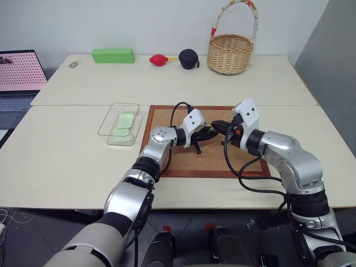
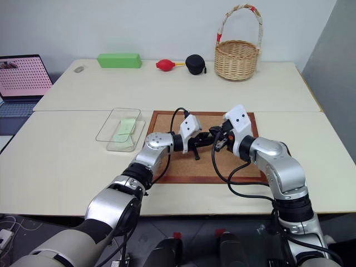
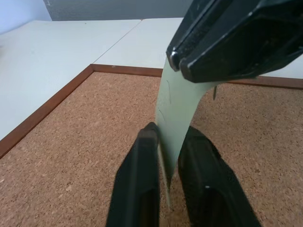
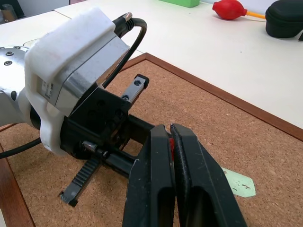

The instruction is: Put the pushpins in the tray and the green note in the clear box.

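Above the corkboard [image 1: 211, 164] my two grippers meet tip to tip. A pale green note [image 3: 177, 113] hangs upright between them. My left gripper [image 3: 168, 135] is closing on the note's lower part. My right gripper [image 4: 169, 128] is shut at the note's top edge, and a red speck, the red pushpin [image 4: 171, 149], shows between its fingers. A corner of the note [image 4: 239, 182] pokes out below the right gripper. The clear box [image 1: 105, 125] stands left of the corkboard with a pale green slip [image 1: 125, 122] lying in it. The tray and the dark pushpin are hidden.
At the back of the far table stand a wicker basket [image 1: 231, 53], a black case [image 1: 188, 58], a red bulb blower [image 1: 158, 60] and a bright green block [image 1: 113, 55]. A laptop [image 1: 19, 72] sits at the far left. Black cables loop over the corkboard by both wrists.
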You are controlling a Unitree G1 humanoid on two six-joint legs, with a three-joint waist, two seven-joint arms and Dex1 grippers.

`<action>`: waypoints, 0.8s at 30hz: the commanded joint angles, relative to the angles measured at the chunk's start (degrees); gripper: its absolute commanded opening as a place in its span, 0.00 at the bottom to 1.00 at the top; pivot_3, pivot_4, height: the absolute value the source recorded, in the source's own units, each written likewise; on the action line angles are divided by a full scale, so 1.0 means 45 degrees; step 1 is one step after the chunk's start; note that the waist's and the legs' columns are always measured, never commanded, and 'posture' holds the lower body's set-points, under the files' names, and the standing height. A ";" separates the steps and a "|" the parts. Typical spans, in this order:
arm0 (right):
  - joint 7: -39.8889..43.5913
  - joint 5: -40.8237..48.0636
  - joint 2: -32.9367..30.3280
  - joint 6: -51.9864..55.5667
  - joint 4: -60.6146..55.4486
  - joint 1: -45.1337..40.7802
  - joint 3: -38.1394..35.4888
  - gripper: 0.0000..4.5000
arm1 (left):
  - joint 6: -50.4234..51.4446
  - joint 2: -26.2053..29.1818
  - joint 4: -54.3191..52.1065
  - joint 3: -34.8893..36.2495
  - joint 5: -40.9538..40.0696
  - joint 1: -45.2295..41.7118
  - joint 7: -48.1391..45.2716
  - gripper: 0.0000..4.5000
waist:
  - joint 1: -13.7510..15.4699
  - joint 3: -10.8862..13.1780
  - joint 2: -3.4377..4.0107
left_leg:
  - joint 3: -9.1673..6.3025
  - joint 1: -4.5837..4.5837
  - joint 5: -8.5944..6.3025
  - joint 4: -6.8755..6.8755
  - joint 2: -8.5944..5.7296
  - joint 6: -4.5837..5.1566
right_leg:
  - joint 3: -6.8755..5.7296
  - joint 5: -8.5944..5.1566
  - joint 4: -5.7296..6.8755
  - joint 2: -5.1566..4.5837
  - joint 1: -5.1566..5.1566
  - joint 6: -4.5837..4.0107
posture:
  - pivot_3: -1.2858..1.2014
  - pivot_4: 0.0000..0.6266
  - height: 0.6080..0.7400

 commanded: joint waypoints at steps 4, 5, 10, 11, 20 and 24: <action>-0.0110 0.0298 0.0039 -0.0048 -0.0649 -0.0301 -0.0163 0.00 | -0.0294 -0.0076 -0.0052 0.0144 0.0052 -0.0158 -0.0078 0.01 | 0.0000 0.0000 0.0000 | 0.0000 0.0000 0.0000 0.0000 0.0000 0.0000 | 0.0000 0.0000 0.0000 0.0000 0.0000 0.0000 | 0.52 0.24 1.00; -0.0134 0.0301 0.0037 -0.0062 -0.0640 -0.0305 -0.0185 0.00 | -0.0293 -0.0070 -0.0073 0.0139 0.0052 -0.0115 -0.0107 0.01 | 0.0000 0.0000 0.0000 | 0.0000 -0.0001 0.0000 0.0000 0.0000 0.0000 | 0.0000 0.0000 0.0000 0.0000 0.0000 0.0000 | 0.52 0.24 1.00; -0.0318 0.0530 0.0031 0.0021 -0.0619 -0.0393 -0.0570 0.00 | -0.0229 -0.0009 -0.0241 0.0100 0.0057 0.0174 -0.0231 0.01 | -0.0001 0.0000 0.0000 | 0.0000 0.0000 0.0000 0.0000 0.0000 0.0000 | 0.0001 0.0000 0.0001 0.0000 0.0000 0.0000 | 0.52 0.24 1.00; -0.0362 0.0614 0.0012 0.0069 -0.0628 -0.0409 -0.0691 0.00 | -0.0205 -0.0003 -0.0267 0.0103 0.0055 0.0219 -0.0226 0.01 | 0.0000 0.0000 0.0000 | 0.0001 0.0000 0.0000 0.0000 0.0000 0.0000 | 0.0001 0.0000 0.0001 0.0000 0.0000 0.0000 | 0.52 0.24 1.00; -0.0694 0.1297 -0.0614 0.0675 -0.0949 -0.0226 -0.2075 0.00 | -0.0069 0.0049 -0.0553 0.0141 0.0051 0.0534 -0.0128 0.01 | 0.0005 0.0000 0.0000 | 0.0000 0.0000 0.0000 0.0002 0.0000 0.0000 | 0.0002 0.0000 0.0004 0.0000 0.0000 0.0000 | 0.52 0.24 1.00; -0.0318 0.1070 -0.2019 0.0658 -0.1275 0.0918 -0.2844 0.00 | 0.0162 0.0212 -0.1435 0.0205 -0.0098 0.0863 -0.0132 0.01 | 0.0031 0.0000 0.0000 | -0.0001 -0.0003 0.0000 0.0003 -0.0001 0.0000 | 0.0001 0.0000 0.0001 -0.0001 0.0001 0.0000 | 0.52 0.24 1.00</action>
